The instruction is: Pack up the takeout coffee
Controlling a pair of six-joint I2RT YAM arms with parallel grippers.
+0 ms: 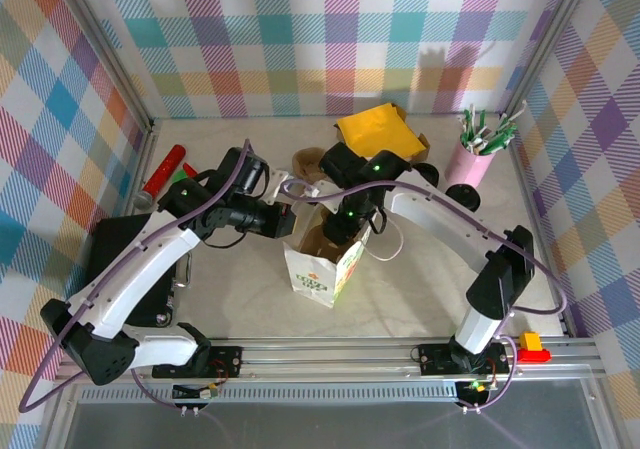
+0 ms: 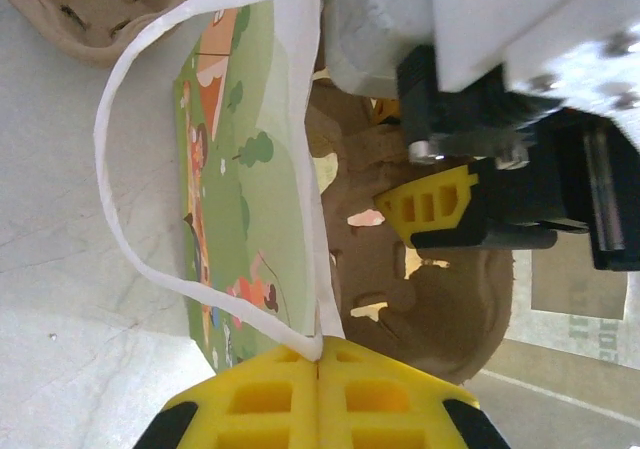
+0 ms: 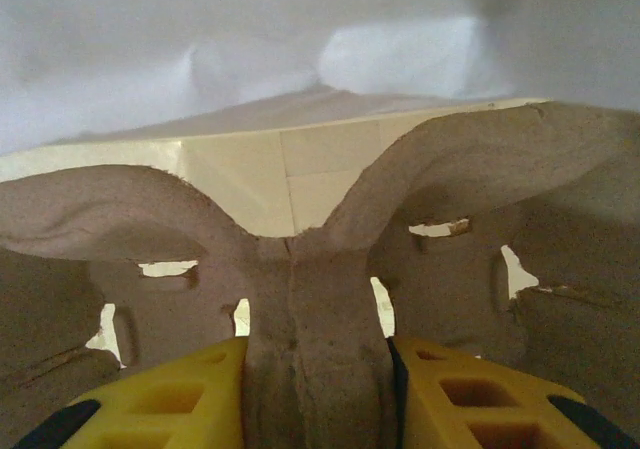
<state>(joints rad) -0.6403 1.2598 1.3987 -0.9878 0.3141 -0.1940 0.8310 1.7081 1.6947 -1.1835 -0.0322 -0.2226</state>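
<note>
The left hand (image 2: 318, 369) pinches the white bag (image 2: 250, 169) rim, the right hand (image 3: 318, 389) clamps the pulp carrier (image 3: 320, 269) ridge inside, and the takeout coffee (image 1: 432, 175) apparently stands on the counter (image 1: 430, 289) rightward, nearer the right hand.

Takeout coffee (image 1: 465, 199): tiny from up top, basically just a round black lid. Looks upright, sitting on the counter (image 1: 420, 289) at the back right, right at the foot of the pink cup (image 1: 470, 161). Cream body and green print too small to make out here. Not packed yet, well apart from the white bag (image 1: 322, 269) out in the middle.
</note>
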